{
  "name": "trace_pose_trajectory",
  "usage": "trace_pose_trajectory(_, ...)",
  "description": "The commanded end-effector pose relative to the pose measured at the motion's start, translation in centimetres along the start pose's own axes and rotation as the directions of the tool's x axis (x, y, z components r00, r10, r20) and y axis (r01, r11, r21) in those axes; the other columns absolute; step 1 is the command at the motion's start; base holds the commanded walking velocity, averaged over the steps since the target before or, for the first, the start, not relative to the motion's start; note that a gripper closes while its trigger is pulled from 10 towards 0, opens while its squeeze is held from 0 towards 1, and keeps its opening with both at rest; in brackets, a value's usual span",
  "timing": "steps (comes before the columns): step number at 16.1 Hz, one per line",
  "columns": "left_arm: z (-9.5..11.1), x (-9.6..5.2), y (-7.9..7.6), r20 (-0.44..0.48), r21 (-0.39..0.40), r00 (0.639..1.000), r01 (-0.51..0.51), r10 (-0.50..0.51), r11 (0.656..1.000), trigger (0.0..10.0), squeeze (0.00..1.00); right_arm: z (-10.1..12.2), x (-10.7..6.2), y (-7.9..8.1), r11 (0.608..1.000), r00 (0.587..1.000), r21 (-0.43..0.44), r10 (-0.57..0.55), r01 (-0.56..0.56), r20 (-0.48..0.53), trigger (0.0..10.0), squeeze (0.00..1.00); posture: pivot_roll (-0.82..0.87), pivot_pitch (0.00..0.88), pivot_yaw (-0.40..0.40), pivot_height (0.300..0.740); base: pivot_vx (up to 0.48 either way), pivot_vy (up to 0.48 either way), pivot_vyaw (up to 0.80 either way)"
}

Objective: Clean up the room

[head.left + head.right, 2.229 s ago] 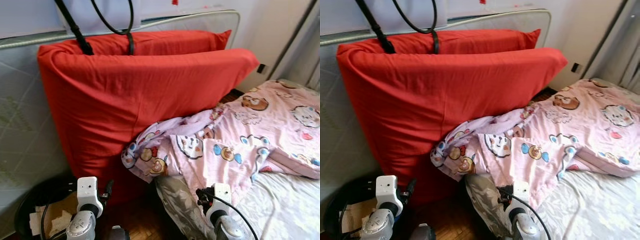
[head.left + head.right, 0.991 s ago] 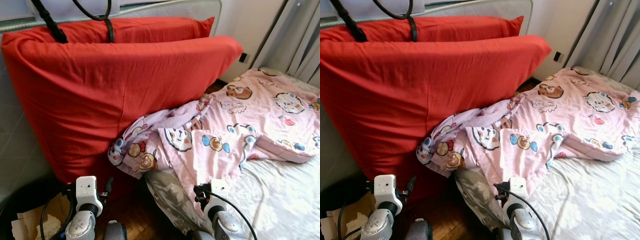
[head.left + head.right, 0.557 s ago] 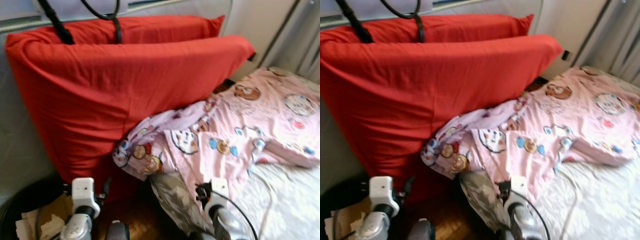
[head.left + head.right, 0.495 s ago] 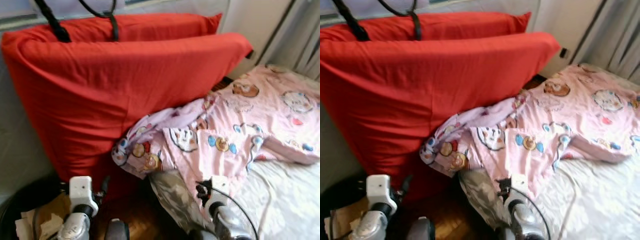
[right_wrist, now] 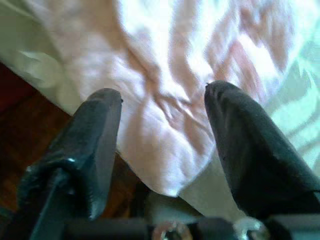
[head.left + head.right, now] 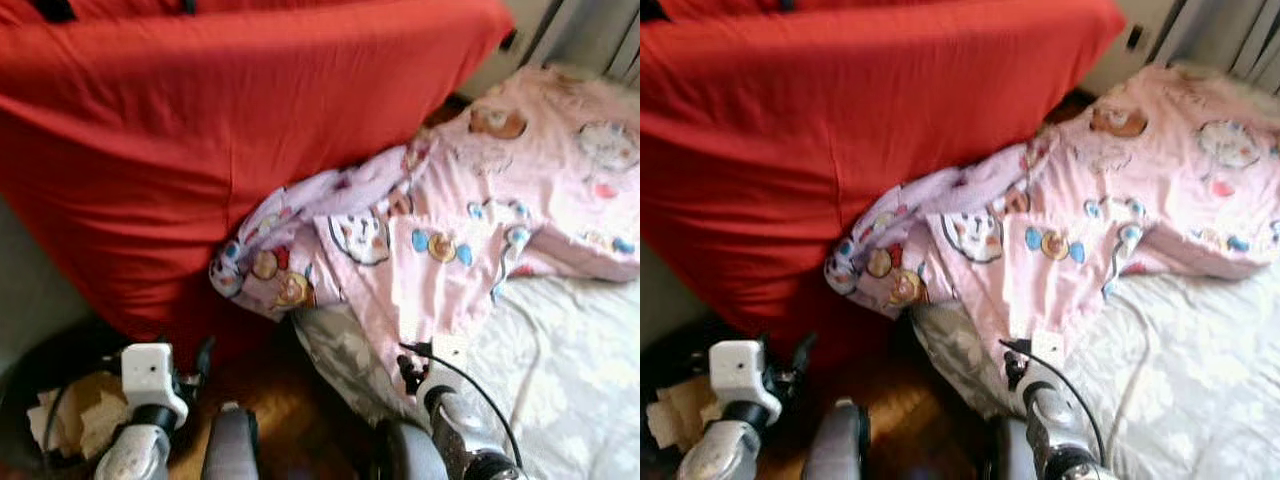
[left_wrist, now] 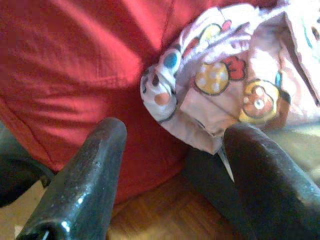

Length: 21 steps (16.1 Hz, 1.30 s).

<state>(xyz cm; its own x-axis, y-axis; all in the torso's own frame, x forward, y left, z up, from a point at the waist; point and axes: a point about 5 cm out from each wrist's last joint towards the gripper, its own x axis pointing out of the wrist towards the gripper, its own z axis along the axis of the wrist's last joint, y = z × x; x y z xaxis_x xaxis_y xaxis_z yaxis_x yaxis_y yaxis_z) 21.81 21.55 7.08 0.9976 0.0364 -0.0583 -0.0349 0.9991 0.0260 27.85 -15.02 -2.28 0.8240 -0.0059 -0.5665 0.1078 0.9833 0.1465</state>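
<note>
Tilted further down than half a second ago, so the pillow top and black straps fall out of frame and more floor comes in; nothing on the bed shifted, only the camera.

From the left eye: big red pillow (image 6: pixel 230 130) propped upright, pink cartoon sheet (image 6: pixel 450 240) bunched against its lower edge and spilling across the white mattress (image 6: pixel 560 370), one corner hanging over the bed edge above the wood floor (image 6: pixel 270 420). Low on the left, a dark bin (image 6: pixel 40 400) with crumpled paper. Both arms low, left gripper (image 6: pixel 205 355) just beside the bin, right gripper (image 6: pixel 410 372) at the hanging sheet corner. Blurred throughout.

From the right eye: same layout, wall socket (image 6: pixel 1136 38) beyond the pillow tip.

From the left wrist: fingers (image 7: pixel 85 180) spread wide, holding nothing, aimed at the bunched sheet end against the pillow.

From the right wrist: fingers (image 5: pixel 95 145) likewise wide apart and empty, framing the hanging sheet corner just ahead.

Judged as the approach to the sheet, ahead of any grasp. Next move likely calls for closing in on the hanging corner with the right gripper, pinching cloth only, clear of the mattress edge.

No brand or legible writing; only cartoon prints on the sheet.
</note>
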Motion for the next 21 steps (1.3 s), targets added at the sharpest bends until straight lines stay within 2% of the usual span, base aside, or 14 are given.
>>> trace_pose_trajectory(1, 0.1, -0.5, 0.0, -0.021, -0.017, 1.000, -0.007, 0.007, 1.000, 10.0, 0.00, -0.5, -0.1, -0.5, 0.999, 0.999, 0.019, -0.029, 0.029, -0.022, 10.0, 1.00, 0.23, 0.331, -0.067, 0.627, 0.000, 0.000, 0.00)
trace_pose_trajectory(3, 0.9, -1.2, -0.1, -0.028, -0.022, 1.000, -0.008, 0.007, 1.000, 10.0, 0.00, -0.7, -0.2, -1.1, 0.998, 0.998, 0.038, -0.051, 0.052, -0.034, 10.0, 1.00, 0.24, 0.359, -0.068, 0.627, 0.000, 0.000, 0.00)
trace_pose_trajectory(5, 1.2, -1.5, -0.2, -0.035, -0.023, 0.999, -0.007, 0.006, 1.000, 10.0, 0.00, -0.7, -0.2, -1.2, 0.998, 0.998, 0.040, -0.054, 0.055, -0.036, 10.0, 1.00, 0.24, 0.368, -0.067, 0.627, 0.000, 0.000, 0.00)
trace_pose_trajectory(8, 1.6, -2.7, -0.3, -0.062, -0.022, 0.998, -0.013, 0.012, 1.000, 10.0, 0.00, -0.4, -0.1, -1.1, 0.996, 0.997, 0.052, -0.064, 0.066, -0.033, 10.0, 1.00, 0.25, 0.387, -0.062, 0.627, 0.000, 0.000, 0.00)
trace_pose_trajectory(9, 1.7, -2.8, -0.3, -0.064, -0.023, 0.998, -0.016, 0.014, 1.000, 10.0, 0.00, -0.3, -0.1, -1.1, 0.996, 0.997, 0.051, -0.065, 0.067, -0.035, 10.0, 0.22, 0.25, 0.391, -0.063, 0.627, 0.000, 0.000, 0.00)
trace_pose_trajectory(10, 1.8, -2.9, -0.3, -0.065, -0.023, 0.998, -0.016, 0.015, 1.000, 10.0, 0.00, -0.3, -0.1, -1.2, 0.997, 0.997, 0.049, -0.065, 0.067, -0.036, 10.0, 0.22, 0.25, 0.395, -0.066, 0.627, 0.000, 0.000, 0.00)
trace_pose_trajectory(11, 2.1, -3.1, -0.5, -0.065, -0.026, 0.998, -0.019, 0.017, 0.999, 10.0, 0.00, 0.1, 0.1, -1.2, 0.997, 0.997, 0.050, -0.065, 0.067, -0.034, 10.0, 0.00, 0.26, 0.404, -0.069, 0.627, 0.000, 0.000, 0.00)
trace_pose_trajectory(16, 2.2, -3.6, -0.8, -0.079, -0.033, 0.997, -0.022, 0.019, 0.999, 10.0, 0.00, 0.5, 0.2, -1.1, 0.998, 0.998, 0.029, -0.047, 0.048, -0.034, 10.0, 0.00, 0.25, 0.417, -0.074, 0.627, 0.000, 0.000, 0.00)
trace_pose_trajectory(17, 2.2, -3.6, -0.8, -0.077, -0.034, 0.997, -0.027, 0.024, 0.999, 10.0, 0.00, 0.5, 0.2, -1.1, 0.999, 0.999, 0.015, -0.040, 0.040, -0.037, 6.6, 0.00, 0.24, 0.415, -0.080, 0.627, 0.000, 0.000, 0.00)
trace_pose_trajectory(18, 2.3, -3.6, -0.8, -0.076, -0.035, 0.997, -0.030, 0.027, 0.999, 10.0, 0.00, 0.5, 0.2, -1.1, 0.999, 0.999, 0.005, -0.034, 0.035, -0.039, 0.0, 0.00, 0.24, 0.415, -0.080, 0.627, 0.000, 0.000, 0.00)
trace_pose_trajectory(21, 2.4, -3.6, -1.0, -0.077, -0.039, 0.997, -0.034, 0.031, 0.999, 10.0, 0.00, 0.4, 0.2, -1.2, 0.999, 0.998, -0.029, -0.022, 0.020, -0.051, 0.0, 0.00, 0.24, 0.414, -0.085, 0.627, 0.000, 0.000, 0.00)
